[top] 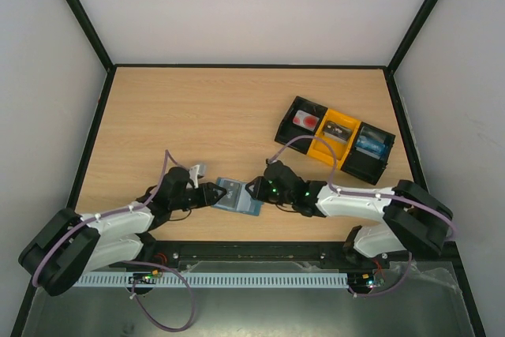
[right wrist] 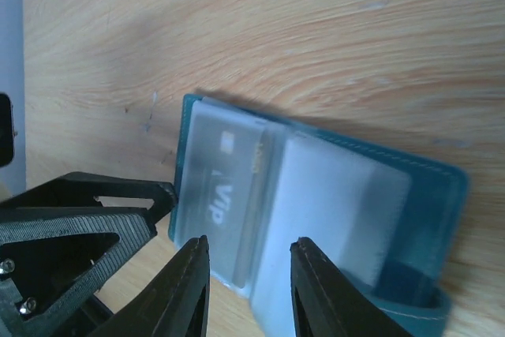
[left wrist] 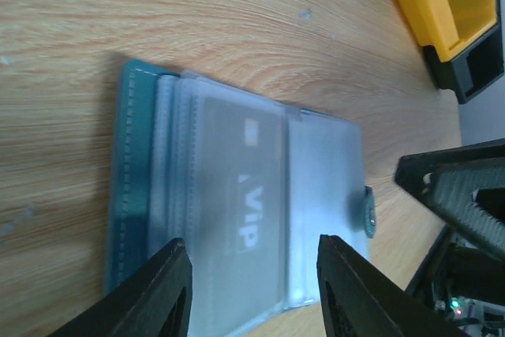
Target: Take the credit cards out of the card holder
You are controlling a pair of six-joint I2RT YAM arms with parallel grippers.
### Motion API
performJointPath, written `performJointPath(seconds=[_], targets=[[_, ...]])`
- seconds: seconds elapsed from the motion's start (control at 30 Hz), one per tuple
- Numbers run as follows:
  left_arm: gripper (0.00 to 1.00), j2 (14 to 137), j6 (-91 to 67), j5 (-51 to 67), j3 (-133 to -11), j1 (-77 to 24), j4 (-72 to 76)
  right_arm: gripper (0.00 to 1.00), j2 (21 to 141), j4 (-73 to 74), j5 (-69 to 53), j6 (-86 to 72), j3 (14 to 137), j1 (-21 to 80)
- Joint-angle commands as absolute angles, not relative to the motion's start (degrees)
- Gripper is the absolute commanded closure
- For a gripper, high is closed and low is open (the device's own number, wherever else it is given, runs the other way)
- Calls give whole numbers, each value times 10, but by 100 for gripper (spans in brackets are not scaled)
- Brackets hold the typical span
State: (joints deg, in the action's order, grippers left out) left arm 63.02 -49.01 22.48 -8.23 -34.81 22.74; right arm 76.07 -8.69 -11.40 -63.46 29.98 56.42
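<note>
The card holder (top: 238,197) lies open on the table between my two grippers. Its teal cover (left wrist: 130,163) carries clear plastic sleeves, and a grey credit card marked VIP (left wrist: 241,195) sits inside one sleeve. My left gripper (left wrist: 252,278) is open, its fingers standing on either side of that sleeve's near edge. From the other side, my right gripper (right wrist: 248,286) is partly open over the sleeve edge, with the VIP card (right wrist: 221,195) just beyond it. In the top view, the left gripper (top: 215,192) and right gripper (top: 254,189) flank the holder.
A black-and-yellow three-compartment tray (top: 335,138) stands at the right rear with small items in its compartments; its corner (left wrist: 454,5) shows in the left wrist view. The holder's closing tab (left wrist: 368,215) points toward the right gripper's fingers (left wrist: 461,195).
</note>
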Motion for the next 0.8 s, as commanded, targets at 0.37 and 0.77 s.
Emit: performJointPath(seconds=[0.37,0.77], targets=[[47,570,-531,191,-71,-385,230,72,829,-136,-96,-661,341,611],[29,566,-476,156,-84,-377,173,72,896,-84,-75,-631,348,634]])
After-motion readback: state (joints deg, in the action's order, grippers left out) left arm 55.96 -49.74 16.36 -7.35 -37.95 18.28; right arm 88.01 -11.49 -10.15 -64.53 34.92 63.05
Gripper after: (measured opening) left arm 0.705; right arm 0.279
